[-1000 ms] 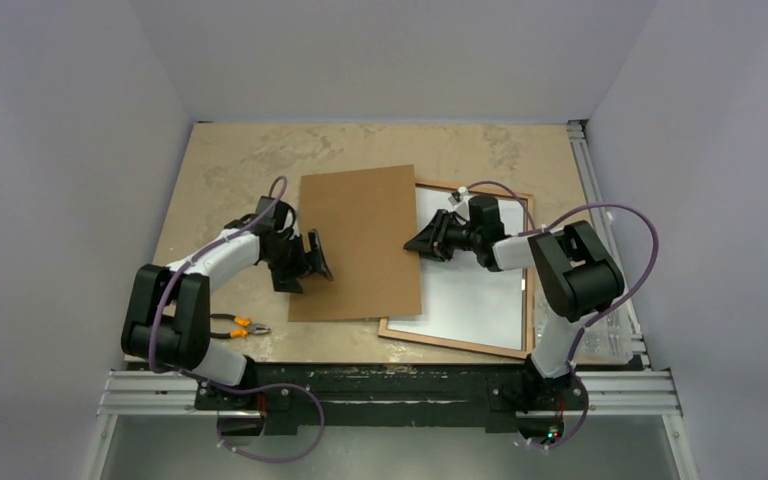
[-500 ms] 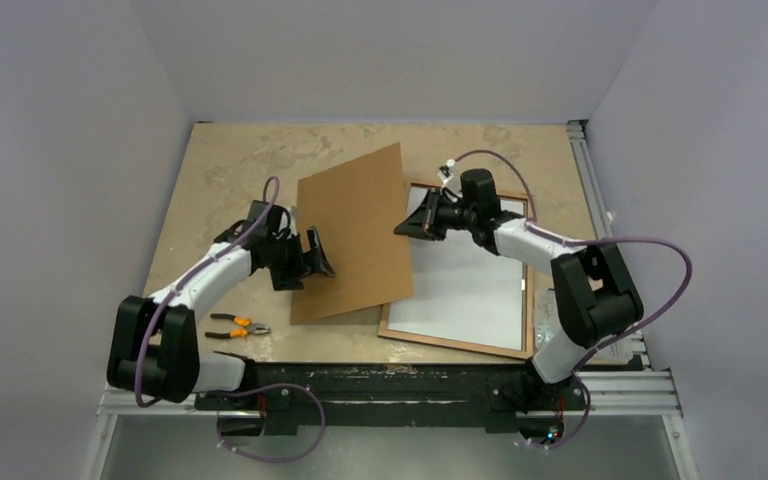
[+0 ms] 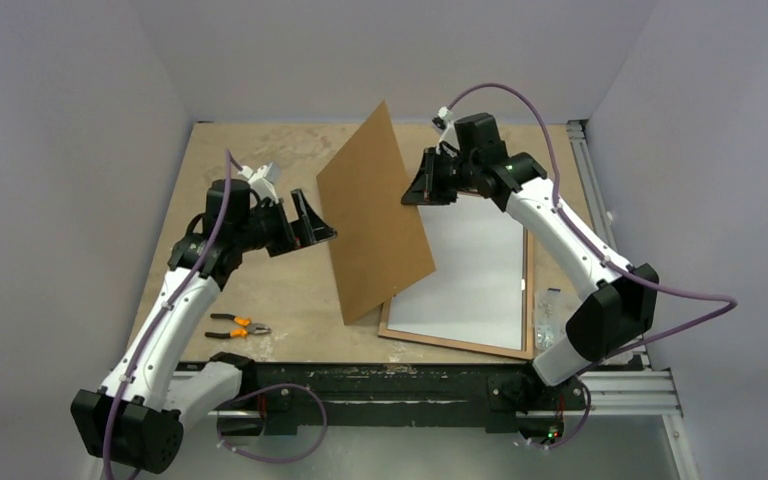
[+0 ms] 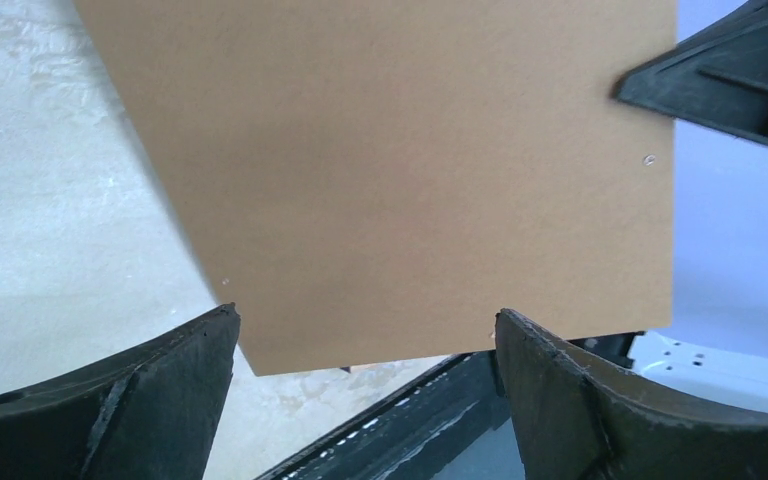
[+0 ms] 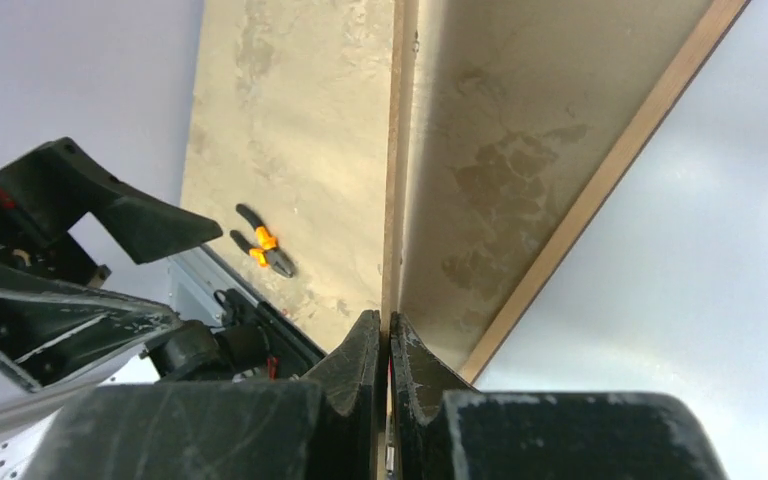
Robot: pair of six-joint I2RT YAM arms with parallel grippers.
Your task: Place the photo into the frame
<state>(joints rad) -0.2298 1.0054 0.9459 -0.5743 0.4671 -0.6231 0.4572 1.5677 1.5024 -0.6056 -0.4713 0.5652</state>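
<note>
My right gripper [image 3: 412, 195] is shut on the top right edge of the plain brown backing board [image 3: 375, 220] and holds it raised, standing steeply on its lower edge. In the right wrist view the fingers [image 5: 365, 345] pinch the board's thin edge [image 5: 397, 150]. The frame [image 3: 529, 290] lies flat at the right, wood-brown back up, with a white surface [image 3: 470, 270] inside it. The photo's coloured face does not show. My left gripper [image 3: 310, 218] is open, close to the board's left face; the board [image 4: 390, 170] fills its view beyond the gripper [image 4: 365, 330].
Orange-handled pliers [image 3: 238, 326] lie on the beige table near the front left, also in the right wrist view [image 5: 263, 243]. Small clear items [image 3: 548, 312] lie right of the frame. Grey walls close in the table on three sides.
My right gripper has lifted the backing board from flat on the table to nearly upright, uncovering the frame's left part. My left arm has risen and moved back, staying open beside the board.
</note>
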